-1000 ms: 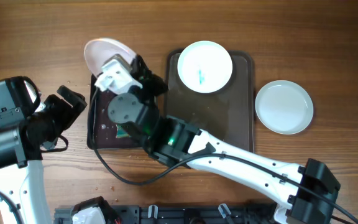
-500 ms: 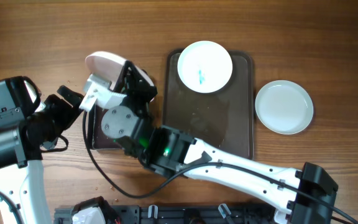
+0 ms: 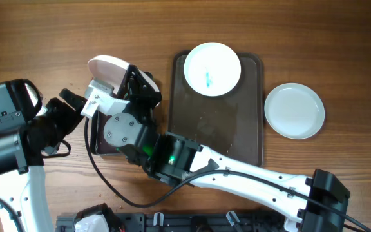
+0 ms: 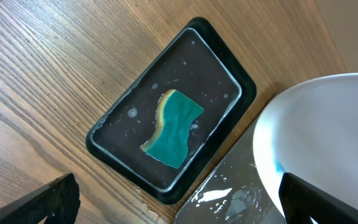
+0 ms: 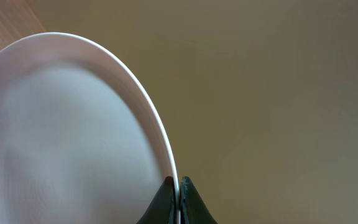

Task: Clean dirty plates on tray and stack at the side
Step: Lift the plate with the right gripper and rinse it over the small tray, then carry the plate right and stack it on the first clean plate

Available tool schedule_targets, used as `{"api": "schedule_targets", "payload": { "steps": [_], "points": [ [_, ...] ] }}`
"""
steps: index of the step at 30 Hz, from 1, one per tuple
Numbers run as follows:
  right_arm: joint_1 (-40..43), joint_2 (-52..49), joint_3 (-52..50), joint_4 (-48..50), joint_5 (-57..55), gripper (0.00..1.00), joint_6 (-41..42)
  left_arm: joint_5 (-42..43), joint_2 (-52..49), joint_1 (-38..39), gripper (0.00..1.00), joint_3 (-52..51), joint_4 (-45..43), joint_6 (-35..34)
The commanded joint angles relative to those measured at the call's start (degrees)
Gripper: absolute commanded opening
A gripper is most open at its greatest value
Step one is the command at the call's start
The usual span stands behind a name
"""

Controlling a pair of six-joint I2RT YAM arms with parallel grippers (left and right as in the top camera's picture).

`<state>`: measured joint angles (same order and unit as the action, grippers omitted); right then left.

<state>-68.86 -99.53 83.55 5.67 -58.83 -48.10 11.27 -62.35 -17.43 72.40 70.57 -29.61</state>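
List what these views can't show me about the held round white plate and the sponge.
The round white plate: overhead, the right gripper covers most of it; the right wrist view is blurred, so paint on it is unclear.
The teal-and-yellow sponge in the small black rectangular tray: overhead, hidden under the right arm.
The left gripper: left wrist view, fingers cut off by bottom edge.

From overhead we look straight down on the counter point(image 3: 44, 26); the close right wrist view shares the raised plate point(image 3: 105, 66).

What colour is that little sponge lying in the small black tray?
Teal sponge with a yellow edge; left wrist view shows it best.
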Motion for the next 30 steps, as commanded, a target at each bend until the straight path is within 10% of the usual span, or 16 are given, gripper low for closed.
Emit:
{"api": "schedule_targets", "payload": {
  "steps": [1, 8, 14, 23, 30],
  "points": [
    [-0.09, -0.13, 0.92, 0.96, -1.9, 0.04, 0.52, 0.92, 0.31, -0.42, 1.0, 0.7, -0.02, 0.9],
    [2.49, -0.17, 0.92, -12.41, -4.13, 0.04, 31.54, 0.92, 0.31, -0.42, 1.0, 0.7, -0.02, 0.9],
    [11.5, -0.22, 0.92, -37.88, 31.65, 0.04, 69.99, 0.92, 0.31, -0.42, 1.0, 0.7, -0.02, 0.9],
    [31.43, 5.27, 0.92, -41.27, 73.31, 0.04, 87.25, 0.92, 0.31, -0.42, 1.0, 0.7, -0.02, 0.9],
    [50.34, 9.73, 0.92, -53.27, 77.29, 0.04, 88.3, 0.92, 0.31, -0.42, 1.0, 0.7, -0.02, 0.9]
  ]
}}
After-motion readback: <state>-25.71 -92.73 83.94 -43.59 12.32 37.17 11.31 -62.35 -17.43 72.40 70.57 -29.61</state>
